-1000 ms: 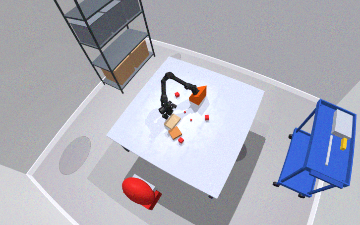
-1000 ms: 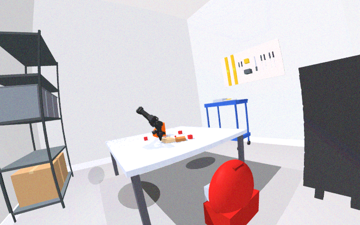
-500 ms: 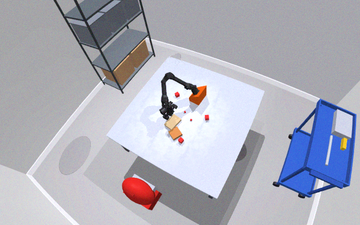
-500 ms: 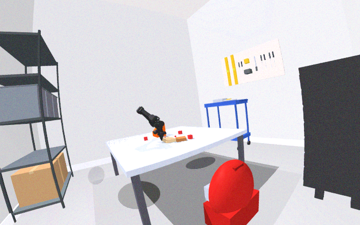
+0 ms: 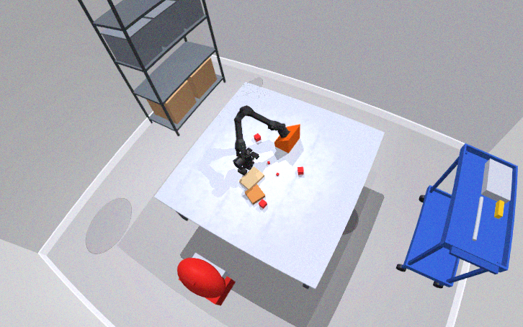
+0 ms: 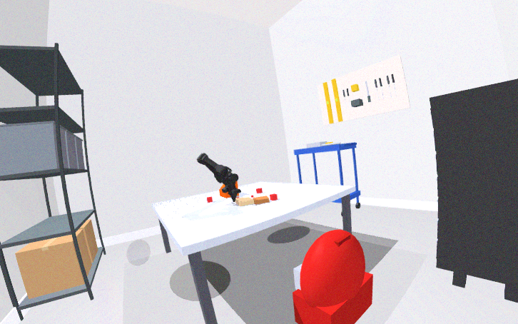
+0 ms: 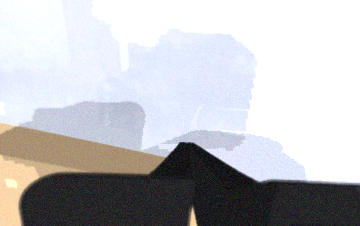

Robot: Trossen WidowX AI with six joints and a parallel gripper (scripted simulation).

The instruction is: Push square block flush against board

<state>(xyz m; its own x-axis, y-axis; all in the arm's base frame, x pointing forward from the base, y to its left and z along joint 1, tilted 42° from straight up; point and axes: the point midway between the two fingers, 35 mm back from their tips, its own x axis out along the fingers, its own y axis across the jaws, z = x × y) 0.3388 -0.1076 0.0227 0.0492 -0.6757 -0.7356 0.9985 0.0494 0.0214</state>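
The tan board [image 5: 251, 178] [image 6: 245, 201] [image 7: 90, 148] lies flat on the table. The orange square block [image 5: 254, 194] [image 6: 261, 200] lies flat beside the board's lower right long side in the top view. The two are very close, with their facing sides at a slight angle; I cannot tell if they touch. Their corners look offset. My gripper [image 5: 243, 171] [image 6: 234, 200] [image 7: 185, 149] is shut and empty, low at the board's other side, away from the block. Contact with the board cannot be told. The block is not visible in the wrist view.
A red cube [image 5: 262, 203] [image 6: 273, 197] sits close to the block's far side. Other red cubes [image 5: 300, 170] [image 5: 257, 137] and two tiny red cubes [image 5: 276, 173] [image 5: 269, 162] lie on the white table [image 5: 308, 231]. An orange wedge [image 5: 289, 139] stands by the arm's base.
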